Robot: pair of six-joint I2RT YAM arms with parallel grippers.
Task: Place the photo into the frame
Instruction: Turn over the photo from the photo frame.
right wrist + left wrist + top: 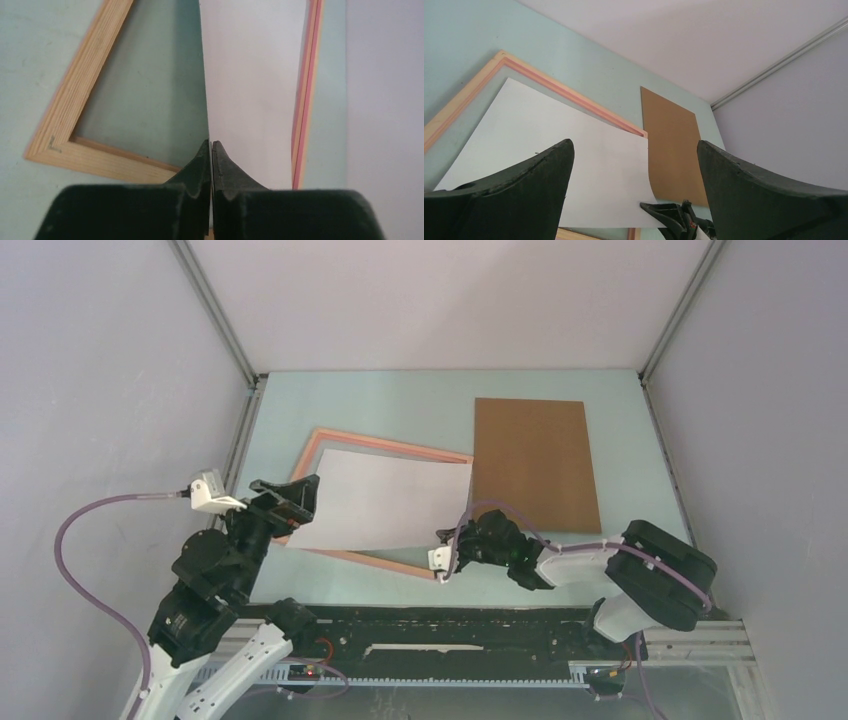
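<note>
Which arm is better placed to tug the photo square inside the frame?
Right. The right gripper is shut on the photo at its near corner; the left gripper hangs open by its left edge, holding nothing.

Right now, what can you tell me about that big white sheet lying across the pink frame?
The photo shows only its plain white back; the printed side is not visible. It is a large, thin rectangular sheet of paper lying askew over the frame, not seated inside it: its far right corner overlaps a rail. Its right edge curls upward, pinched in the shut right tool. The open left tool hangs high above its left edge, not touching it.
</note>
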